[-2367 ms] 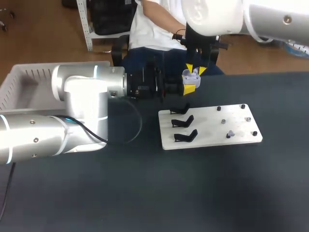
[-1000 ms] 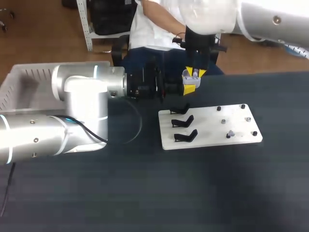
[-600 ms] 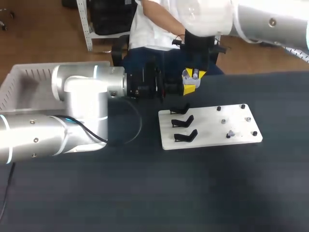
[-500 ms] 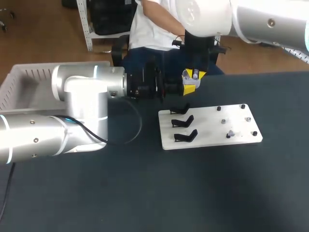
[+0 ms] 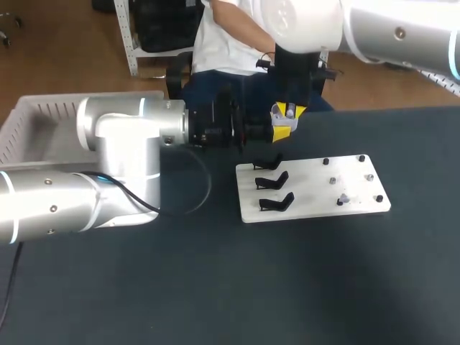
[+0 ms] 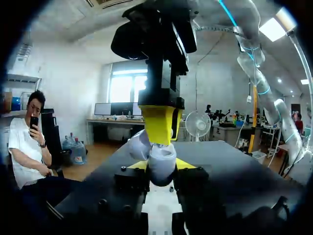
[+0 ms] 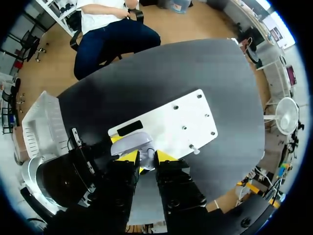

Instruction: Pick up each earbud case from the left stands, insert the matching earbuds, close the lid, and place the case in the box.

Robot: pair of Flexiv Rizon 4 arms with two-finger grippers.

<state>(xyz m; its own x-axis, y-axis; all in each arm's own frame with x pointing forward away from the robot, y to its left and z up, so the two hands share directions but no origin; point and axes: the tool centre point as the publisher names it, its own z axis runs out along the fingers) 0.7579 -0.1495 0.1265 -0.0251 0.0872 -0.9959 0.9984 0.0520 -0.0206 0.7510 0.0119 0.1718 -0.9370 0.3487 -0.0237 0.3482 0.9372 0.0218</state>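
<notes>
Beyond the stand board, left gripper clamps the earbud case, while the grip of right gripper is unclear.

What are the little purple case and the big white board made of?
The earbud case looks like smooth plastic: pale lilac, rounded, with a soft sheen. The white board looks like a matte plastic or painted sheet, flat and evenly white; I cannot tell which.
</notes>
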